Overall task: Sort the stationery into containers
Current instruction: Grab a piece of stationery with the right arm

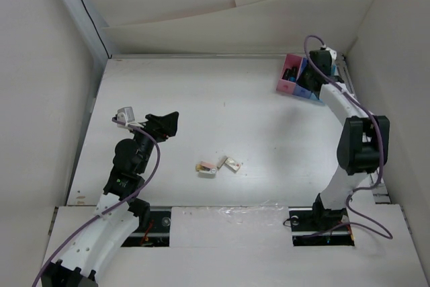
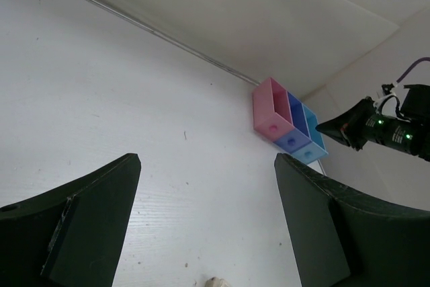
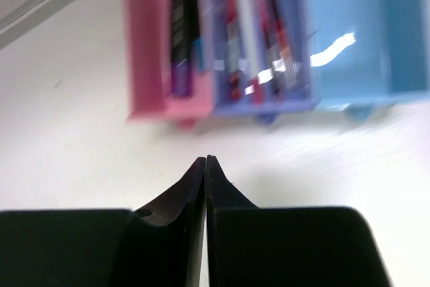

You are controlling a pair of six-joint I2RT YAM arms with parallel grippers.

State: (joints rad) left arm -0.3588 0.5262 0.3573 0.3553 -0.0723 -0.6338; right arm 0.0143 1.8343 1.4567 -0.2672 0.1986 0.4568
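Observation:
Three small whitish-beige eraser blocks (image 1: pixel 216 165) lie together on the white table, near the middle front. One corner of a block (image 2: pixel 218 281) shows at the bottom of the left wrist view. My left gripper (image 1: pixel 169 124) is open and empty, above the table to the left of the blocks. The row of joined bins, pink (image 1: pixel 289 74), blue and light blue, stands at the back right. In the right wrist view the pink bin (image 3: pixel 151 45) holds a dark item and the blue bin (image 3: pixel 259 38) holds several pens. My right gripper (image 3: pixel 205 160) is shut and empty, just before the bins.
White walls enclose the table on the left, back and right. The right arm's elbow (image 1: pixel 363 142) stands along the right wall. A purple cable (image 1: pixel 151 166) loops beside the left arm. The light blue bin (image 3: pixel 353 31) looks empty.

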